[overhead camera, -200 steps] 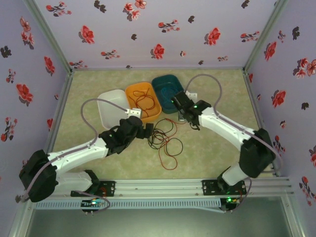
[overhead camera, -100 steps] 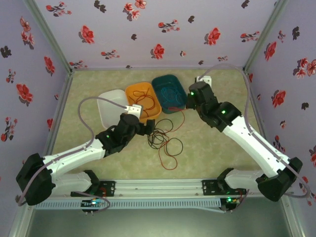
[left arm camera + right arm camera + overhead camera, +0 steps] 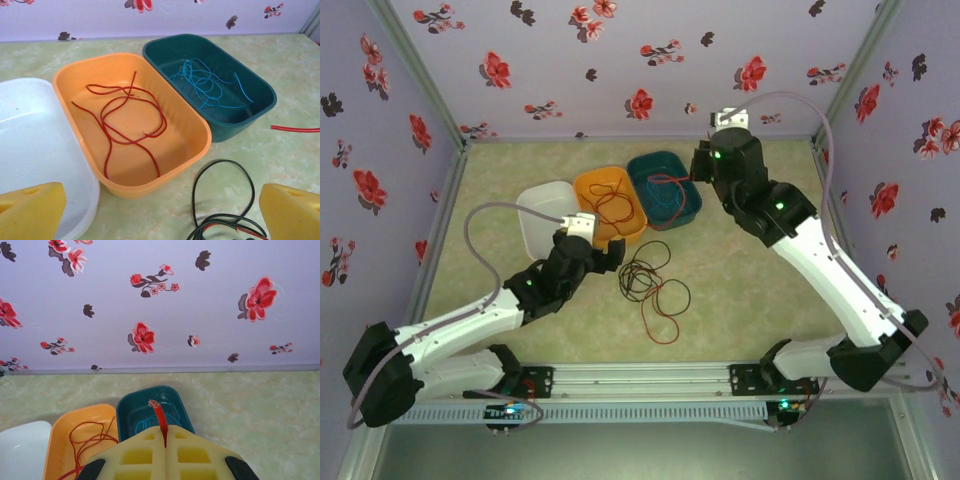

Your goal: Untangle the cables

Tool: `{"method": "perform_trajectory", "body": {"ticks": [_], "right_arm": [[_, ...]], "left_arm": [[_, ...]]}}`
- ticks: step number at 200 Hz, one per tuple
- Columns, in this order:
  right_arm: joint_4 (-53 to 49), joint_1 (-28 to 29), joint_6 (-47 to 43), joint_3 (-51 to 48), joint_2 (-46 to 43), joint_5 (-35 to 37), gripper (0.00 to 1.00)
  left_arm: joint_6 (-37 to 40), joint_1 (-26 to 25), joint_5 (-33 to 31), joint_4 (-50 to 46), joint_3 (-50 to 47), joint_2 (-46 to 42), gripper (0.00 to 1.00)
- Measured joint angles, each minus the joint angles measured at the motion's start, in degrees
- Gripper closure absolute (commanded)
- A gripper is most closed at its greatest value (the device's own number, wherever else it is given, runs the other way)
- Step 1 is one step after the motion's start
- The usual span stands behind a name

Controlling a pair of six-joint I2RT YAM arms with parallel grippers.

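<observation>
Cables point(image 3: 653, 283), black and red, lie tangled on the bench point(image 3: 750, 290), with the left tool point(image 3: 612, 257) just beside them.

Left wrist: the left tool gapes wide, holding nothing. A red cable point(image 3: 125, 120) lies in the orange tub point(image 3: 195, 150) and a blue cable point(image 3: 205, 87) in the teal tub point(image 3: 260, 100).

Right wrist: the right tool point(image 3: 165, 440) is clamped on a red strand point(image 3: 160, 417).

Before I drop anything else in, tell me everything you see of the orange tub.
The orange tub is a shallow rectangular bin with rounded corners and a rolled rim. It looks like smooth plastic. It is open-topped and stands upright on the table. It sits between the white tub and the teal tub, with its rim pressed against both. Inside, one red cable lies in loose loops on the floor, one end leaning up the back wall.
</observation>
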Motion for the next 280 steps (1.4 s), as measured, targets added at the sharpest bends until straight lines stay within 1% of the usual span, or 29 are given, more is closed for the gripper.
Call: {"method": "perform_trajectory", "body": {"ticks": [52, 108, 148, 235, 280], "right_arm": [[2.97, 0.0, -1.66, 4.74, 9.27, -0.42, 1.0], [5.18, 0.0, -2.51, 12.68, 19.15, -1.22, 1.0], [5.51, 0.0, -2.56, 18.43, 26.14, -1.31, 1.0], [4.68, 0.85, -3.52, 26.69, 36.98, -1.95, 1.0], [2.86, 1.46, -4.26, 31.69, 42.25, -1.92, 1.0]], "left_arm": [[-0.81, 0.74, -3.04, -0.09, -3.08, -4.76, 0.0], [-2.86, 2.03, -5.07, -1.53, -3.61, -8.94, 0.0], [-4.87, 3.21, -6.69, -5.09, -3.72, -11.91, 0.0], [-6.91, 4.85, -8.48, -9.73, -5.11, -16.57, 0.0], [-7.76, 5.49, -8.87, -11.39, -5.46, -17.11, 0.0]]}}
